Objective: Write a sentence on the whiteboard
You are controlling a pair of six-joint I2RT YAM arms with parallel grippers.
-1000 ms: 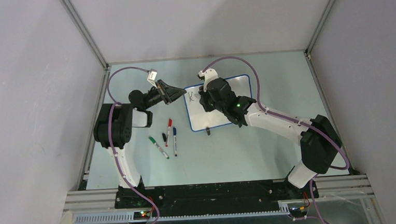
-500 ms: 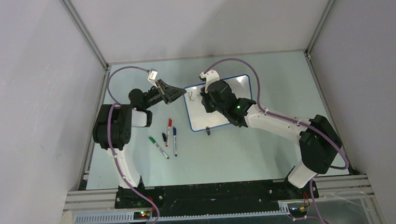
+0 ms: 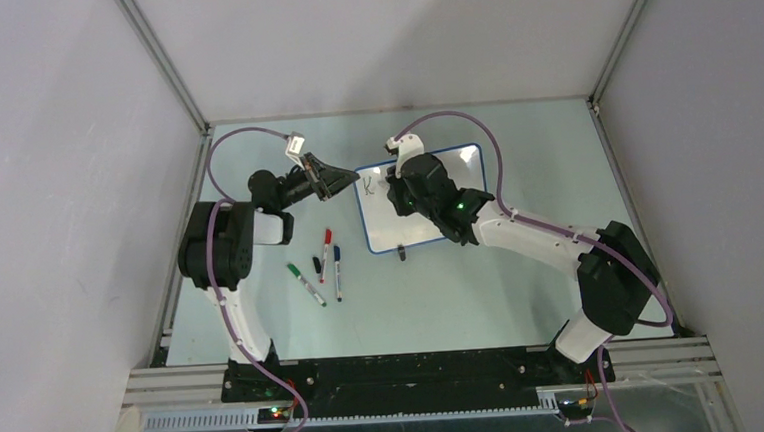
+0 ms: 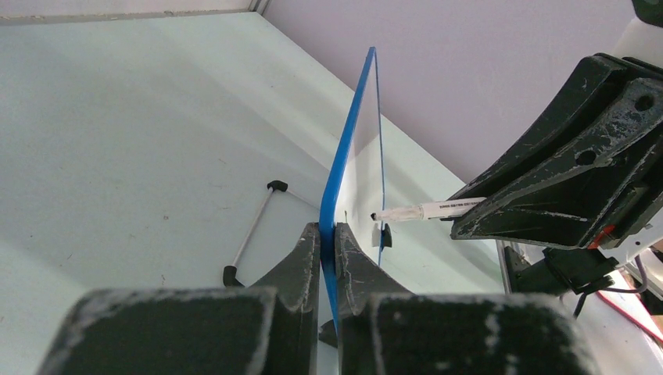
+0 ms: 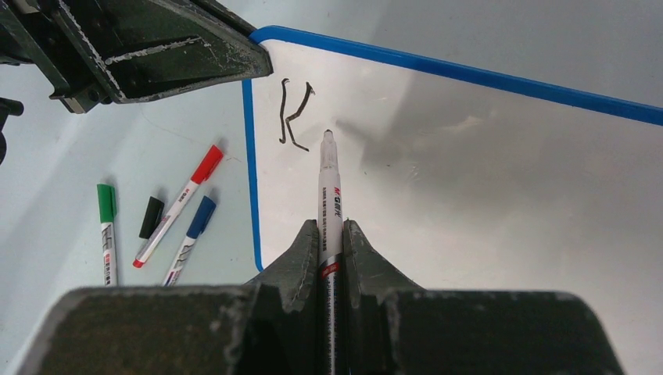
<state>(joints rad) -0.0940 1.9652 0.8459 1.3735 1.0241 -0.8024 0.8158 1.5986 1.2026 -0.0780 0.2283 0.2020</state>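
Whiteboard (image 5: 469, 203) edge pinched in left jaws; marker (image 5: 329, 195) in right jaws.

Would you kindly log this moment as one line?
left gripper: shut on blue-rimmed white whiteboard edge | right gripper: shut on white marker | written: black letter K

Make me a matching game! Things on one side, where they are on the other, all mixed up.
Things:
1. white marker with green cap
2. uncapped white marker with black tip
3. glossy white whiteboard with blue rim
4. small loose black cap

Where:
A. edge clamped in the left gripper
B. lying loose, farthest from the board
C. pinched in the right gripper
D. lying beside the red-capped white marker

Pairs: 1-B, 2-C, 3-A, 4-D
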